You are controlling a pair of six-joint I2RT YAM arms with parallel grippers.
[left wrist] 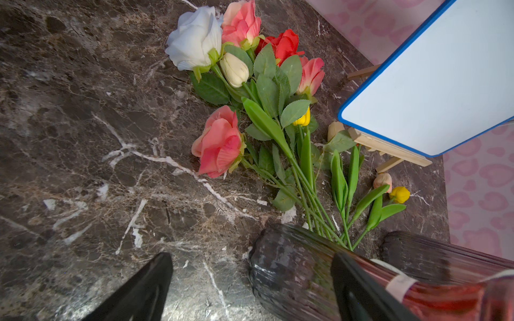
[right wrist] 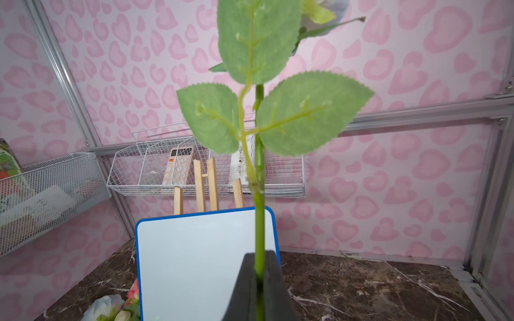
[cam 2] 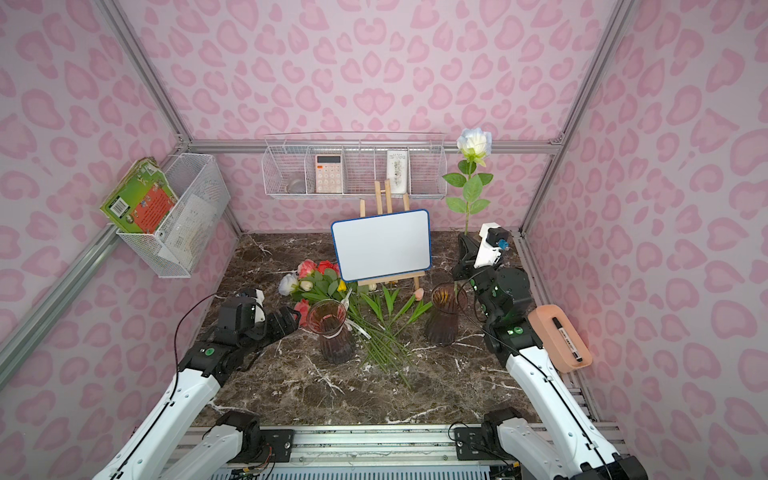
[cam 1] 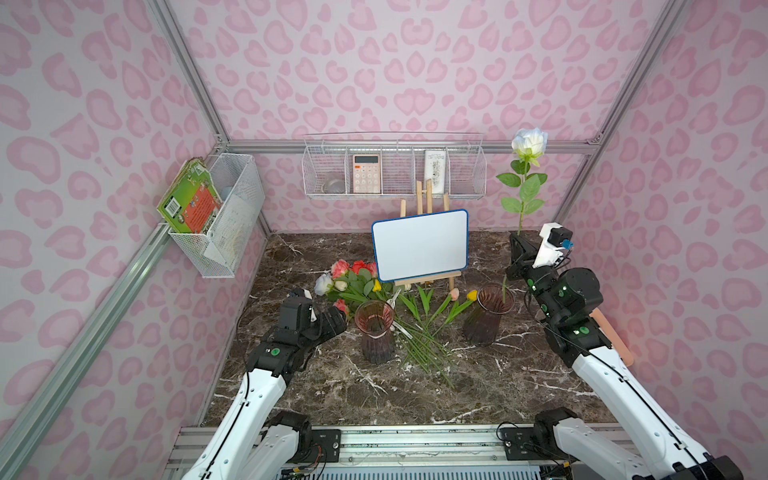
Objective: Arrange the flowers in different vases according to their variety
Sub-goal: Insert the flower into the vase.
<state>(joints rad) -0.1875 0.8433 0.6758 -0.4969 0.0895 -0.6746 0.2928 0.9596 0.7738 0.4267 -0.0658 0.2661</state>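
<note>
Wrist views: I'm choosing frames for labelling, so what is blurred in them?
Left wrist view: the near vase and left gripper look smeared, the pink rose crisp. Right wrist view: the held rose and right gripper are soft, the whiteboard clearer.

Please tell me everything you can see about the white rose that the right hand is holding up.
The white rose looks artificial and fabric-like, with a ruffled white bloom tinged pale blue, a long green stem and broad serrated leaves. It stands nearly upright, bloom topmost. The right hand is shut on the stem below the leaves. The stem's lower end appears to dip into the mouth of the vase beside that arm.
</note>
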